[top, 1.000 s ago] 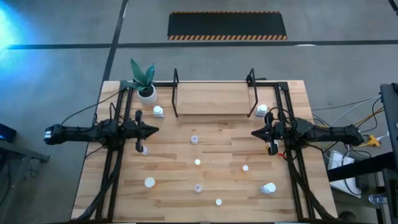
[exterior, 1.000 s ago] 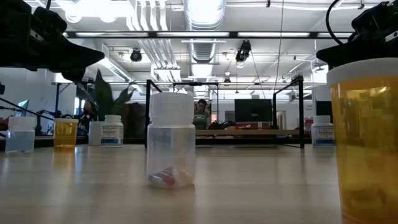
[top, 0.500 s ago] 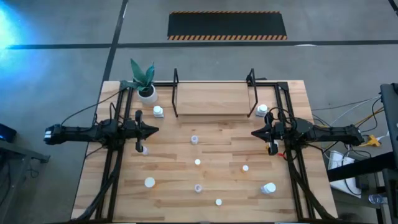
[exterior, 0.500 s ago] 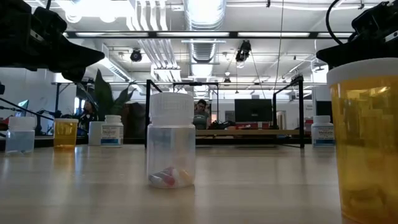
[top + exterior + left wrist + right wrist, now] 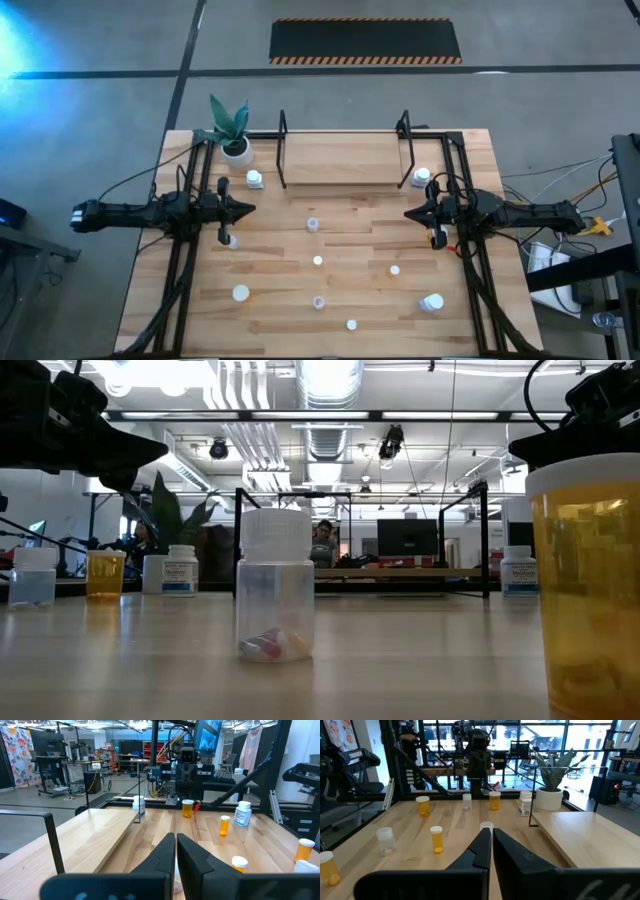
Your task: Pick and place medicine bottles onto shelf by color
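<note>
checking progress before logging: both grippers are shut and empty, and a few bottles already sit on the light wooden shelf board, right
Not quite. In the high view the light wooden shelf board in its black wire frame holds no bottles; all still stand on the tabletop. The left gripper and right gripper are indeed shut and empty.

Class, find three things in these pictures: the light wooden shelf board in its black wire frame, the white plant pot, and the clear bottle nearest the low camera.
Light wooden shelf board (image 5: 343, 158), high view, bare board centre.
White plant pot (image 5: 237, 153), high view, rim.
Clear bottle with white cap (image 5: 275, 600), low view, body.

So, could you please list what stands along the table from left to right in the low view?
Clear bottle → orange bottle → white bottle → big clear bottle → second white bottle → big orange bottle.
</note>
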### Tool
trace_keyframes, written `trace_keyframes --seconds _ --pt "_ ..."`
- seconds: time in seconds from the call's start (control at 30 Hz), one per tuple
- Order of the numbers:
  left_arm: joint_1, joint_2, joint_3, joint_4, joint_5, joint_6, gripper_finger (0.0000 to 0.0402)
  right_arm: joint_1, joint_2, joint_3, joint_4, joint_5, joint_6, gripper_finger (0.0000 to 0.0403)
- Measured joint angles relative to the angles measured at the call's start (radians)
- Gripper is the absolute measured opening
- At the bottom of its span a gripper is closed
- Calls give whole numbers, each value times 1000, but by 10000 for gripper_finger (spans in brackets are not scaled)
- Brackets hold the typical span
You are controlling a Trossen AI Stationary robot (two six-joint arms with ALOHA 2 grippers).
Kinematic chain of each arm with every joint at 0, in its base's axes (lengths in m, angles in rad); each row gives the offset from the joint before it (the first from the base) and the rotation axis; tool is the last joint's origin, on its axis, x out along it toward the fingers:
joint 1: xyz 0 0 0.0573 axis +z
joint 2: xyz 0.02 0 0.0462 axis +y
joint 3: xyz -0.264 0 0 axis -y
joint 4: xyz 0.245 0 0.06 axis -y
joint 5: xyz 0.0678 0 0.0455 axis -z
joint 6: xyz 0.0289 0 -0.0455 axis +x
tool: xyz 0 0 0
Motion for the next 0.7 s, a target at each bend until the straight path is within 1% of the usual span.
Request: trace_keyframes --seconds 0.6,0.7 --pt "0 0 0 0 0 0 0 0 0 0 2 0 0 9" --pt "0 0 0 0 0 0 0 0 0 0 27 2 0 9"
